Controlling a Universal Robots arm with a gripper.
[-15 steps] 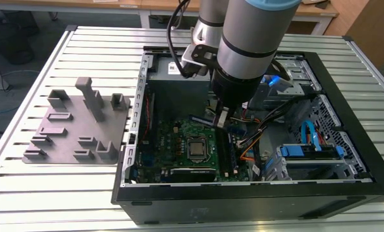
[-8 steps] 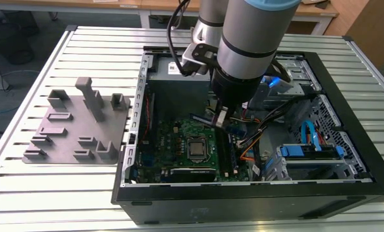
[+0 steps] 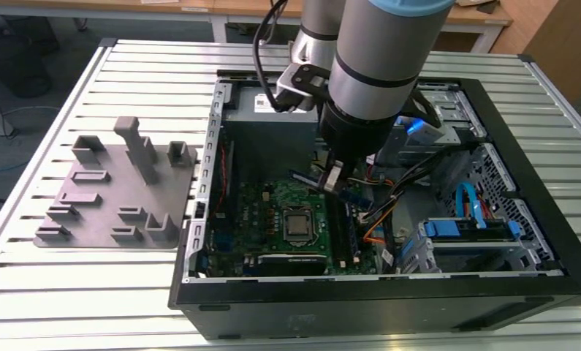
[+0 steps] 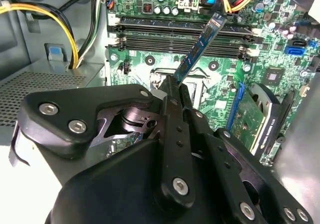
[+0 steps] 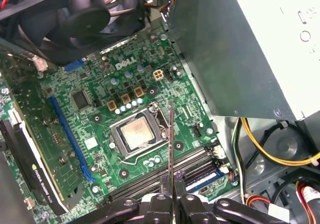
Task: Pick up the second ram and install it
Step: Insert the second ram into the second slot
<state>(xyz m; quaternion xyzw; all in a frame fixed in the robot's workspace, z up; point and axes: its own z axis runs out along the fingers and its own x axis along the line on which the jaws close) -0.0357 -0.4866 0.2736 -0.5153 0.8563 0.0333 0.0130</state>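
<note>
My gripper point(image 3: 331, 180) reaches down into the open computer case point(image 3: 202, 219), above the green motherboard point(image 3: 270, 212). It is shut on the second ram point(image 4: 201, 44), a thin blue-green stick with dark chips that sticks out past the fingertips point(image 4: 170, 86) and tilts over the memory slots point(image 4: 165, 36). In the first wrist view the ram point(image 5: 171, 134) is seen edge-on between the two fingers point(image 5: 161, 184), hanging above the slots point(image 5: 165, 176) near the processor socket point(image 5: 134, 134). The stick is held clear of the slots.
A grey fixture plate point(image 3: 115, 197) with upright posts lies on the slatted table at the exterior view's left. Inside the case are the power supply point(image 5: 240, 43), yellow and orange cables point(image 4: 70, 38), an expansion card point(image 4: 250, 119) and a drive cage point(image 3: 471, 227).
</note>
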